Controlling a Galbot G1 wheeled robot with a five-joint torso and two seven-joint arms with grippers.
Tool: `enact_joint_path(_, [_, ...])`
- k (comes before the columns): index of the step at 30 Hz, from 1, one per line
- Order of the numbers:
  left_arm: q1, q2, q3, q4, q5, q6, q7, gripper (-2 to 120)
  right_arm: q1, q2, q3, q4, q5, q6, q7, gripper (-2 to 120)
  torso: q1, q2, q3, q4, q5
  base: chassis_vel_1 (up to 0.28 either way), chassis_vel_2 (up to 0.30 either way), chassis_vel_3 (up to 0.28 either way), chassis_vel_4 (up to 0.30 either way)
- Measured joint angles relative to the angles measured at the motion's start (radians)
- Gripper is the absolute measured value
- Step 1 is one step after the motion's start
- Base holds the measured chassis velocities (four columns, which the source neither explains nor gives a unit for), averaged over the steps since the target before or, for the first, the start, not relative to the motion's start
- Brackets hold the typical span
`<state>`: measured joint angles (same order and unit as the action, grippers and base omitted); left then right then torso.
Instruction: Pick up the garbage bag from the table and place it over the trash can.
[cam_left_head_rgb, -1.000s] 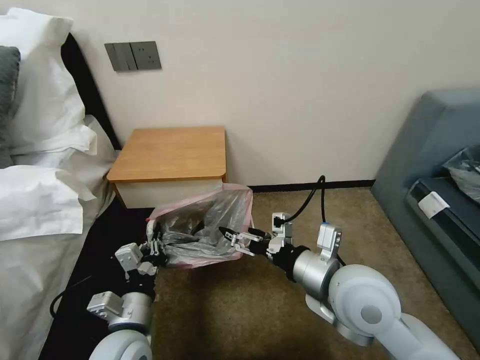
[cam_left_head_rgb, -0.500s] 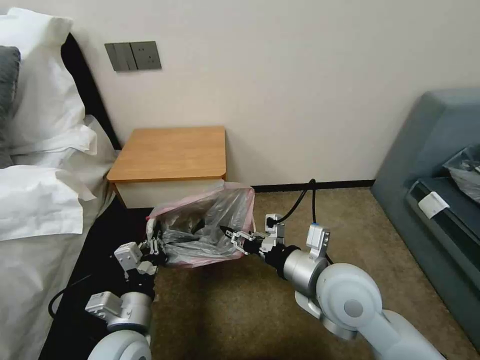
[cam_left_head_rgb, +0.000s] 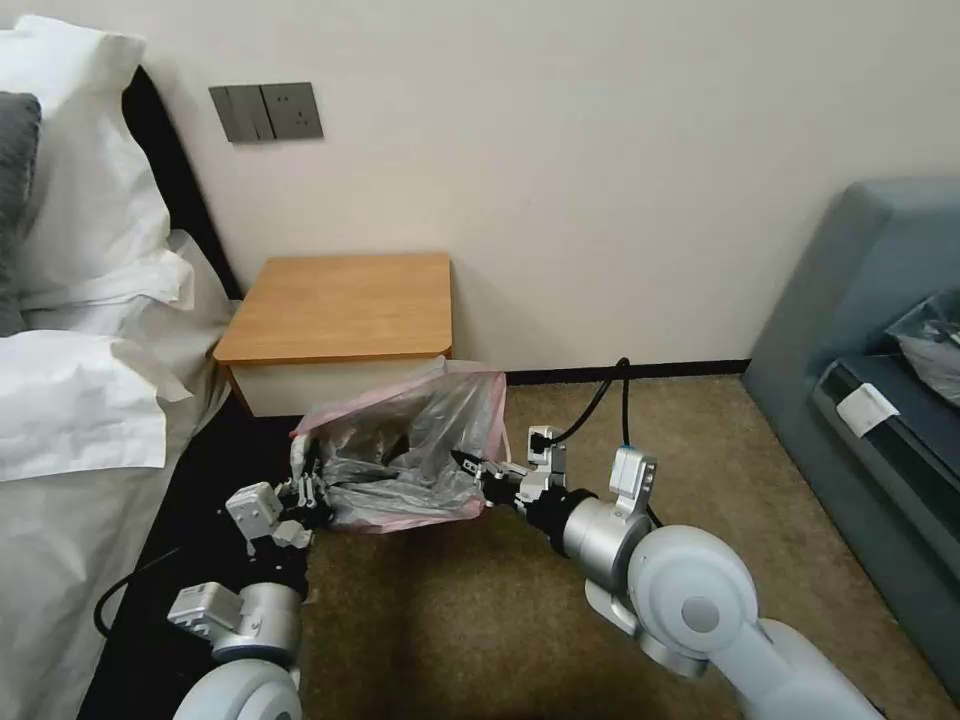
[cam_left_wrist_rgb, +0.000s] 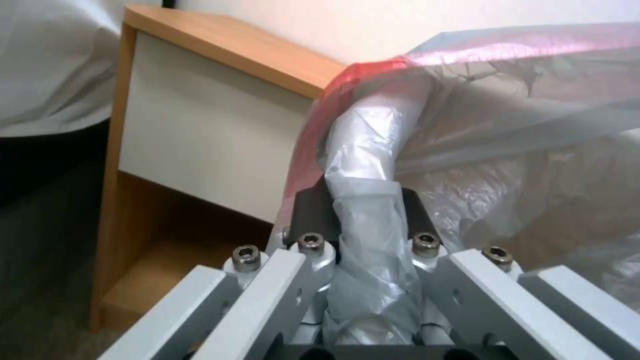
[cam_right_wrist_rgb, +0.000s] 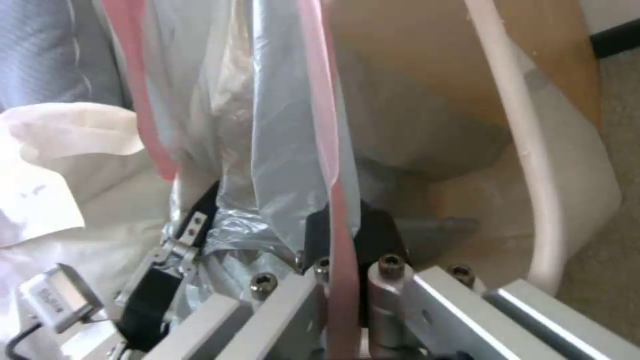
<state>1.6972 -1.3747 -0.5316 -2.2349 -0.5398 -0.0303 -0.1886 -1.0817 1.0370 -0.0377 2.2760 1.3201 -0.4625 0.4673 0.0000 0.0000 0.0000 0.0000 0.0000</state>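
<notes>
The garbage bag (cam_left_head_rgb: 405, 450), translucent grey with a pink rim, hangs spread open just in front of the table (cam_left_head_rgb: 340, 305), low over the carpet. My left gripper (cam_left_head_rgb: 312, 490) is shut on a bunched part of the garbage bag (cam_left_wrist_rgb: 373, 200) at its left side. My right gripper (cam_left_head_rgb: 468, 463) is shut on the pink rim at the bag's right side (cam_right_wrist_rgb: 333, 150). Right beside the right gripper is the cream-white rolled rim of the trash can (cam_right_wrist_rgb: 527, 150), with the bag's plastic hanging at its mouth. In the head view the bag covers the can.
A bed with white bedding (cam_left_head_rgb: 80, 400) stands close on the left. A grey sofa (cam_left_head_rgb: 870, 330) with a dark bag (cam_left_head_rgb: 930, 350) on it is at the right. Open brown carpet (cam_left_head_rgb: 600, 420) lies between them, and the wall is behind the table.
My right arm has moved left toward the bag, and its fingers, open a second ago, have shut on the bag's right rim. The left gripper has kept its hold.
</notes>
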Motion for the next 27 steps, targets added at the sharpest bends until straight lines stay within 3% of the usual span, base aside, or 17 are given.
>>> enact_joint_path(27, [-0.016,0.004,-0.015,0.021,-0.020,0.008,-0.021,7,-0.076,-0.066,0.054,0.088,0.042,0.000,0.034,0,0.000,0.000,0.000,0.0000,0.0000,0.000,0.000,0.000,0.000])
